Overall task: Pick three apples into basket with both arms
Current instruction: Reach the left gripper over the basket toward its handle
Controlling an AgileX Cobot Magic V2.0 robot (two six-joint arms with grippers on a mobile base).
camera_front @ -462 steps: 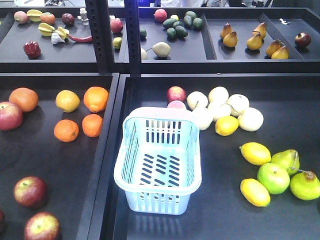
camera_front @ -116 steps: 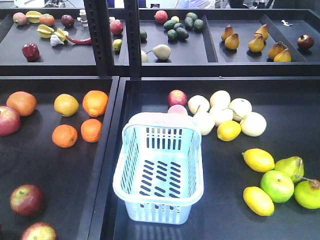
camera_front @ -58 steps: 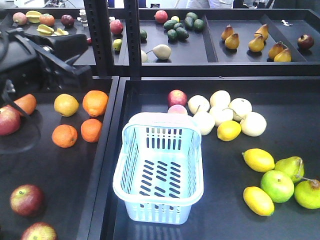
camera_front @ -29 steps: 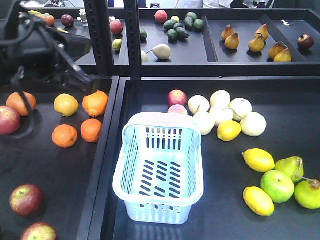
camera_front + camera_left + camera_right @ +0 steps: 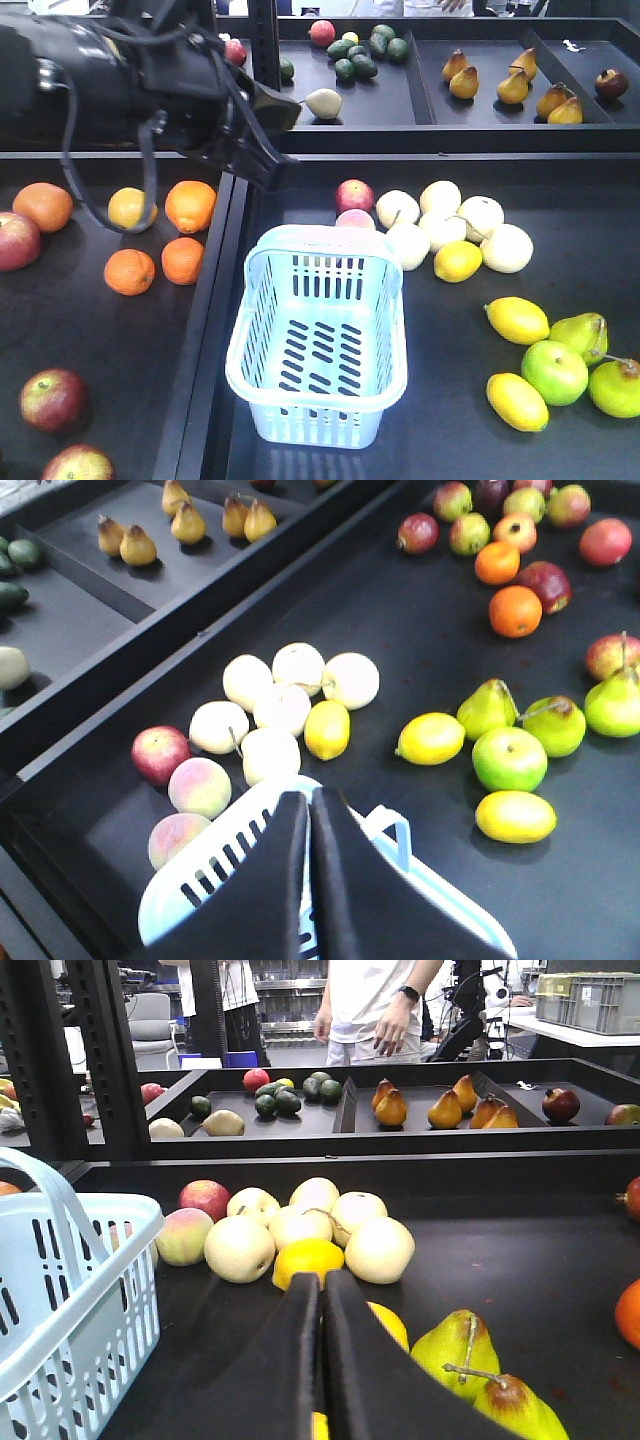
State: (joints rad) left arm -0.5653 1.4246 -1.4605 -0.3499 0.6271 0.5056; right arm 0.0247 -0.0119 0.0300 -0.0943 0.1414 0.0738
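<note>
Apples, front view: none in the basket (image 5: 316,392). The left-edge apple (image 5: 17,240), lower-left apple (image 5: 52,400) and bottom-edge apple (image 5: 78,465) lie in the left tray (image 5: 90,330), well apart from the basket.
Basket, front view: upright and empty in the right tray (image 5: 450,420), just beside the divider between the trays.
Left arm (image 5: 110,75), front view: reaches across from the upper left. Its dark tip hangs above the divider, near the basket's far-left corner. The right arm is not in this view.
Left gripper (image 5: 309,802), left wrist view: fingers pressed together with nothing between them, poised over one end of the basket.
Nearby fruit, left wrist view: a red apple (image 5: 160,753) lies just past the basket, beside two peaches (image 5: 200,785).
Right gripper (image 5: 320,1282), right wrist view: fingers pressed together and empty, low over the right tray. The basket is at its left and a lemon (image 5: 308,1260) is just ahead.
Progress (judgement): zero of three apples placed and none grasped; all three picks and drops remain.
Next (judgement): either gripper must spread its fingers before a pick.
</note>
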